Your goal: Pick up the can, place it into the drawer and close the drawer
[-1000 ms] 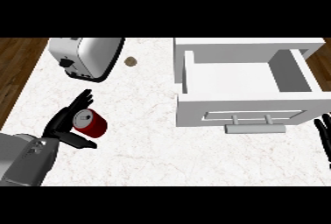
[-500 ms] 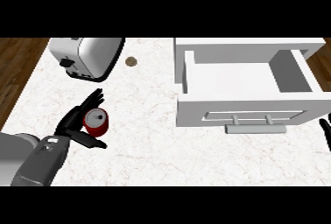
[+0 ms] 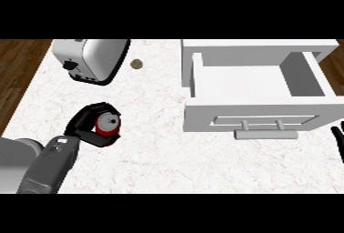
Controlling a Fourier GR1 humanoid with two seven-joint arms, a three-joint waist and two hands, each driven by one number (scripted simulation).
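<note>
Open drawer (image 3: 154,150) toward 3 o'clock; drawer (image 3: 259,82) front wall blocks there, toaster (image 3: 91,59) at 12.

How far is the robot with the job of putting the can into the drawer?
Done: the left hand has its fingers curled round the red can, which is low over the counter or on it. In hand: the pick-up. Left: carrying the can to the drawer, which stands open with nothing in it, then pushing it shut. The right hand rests at the right edge.
</note>
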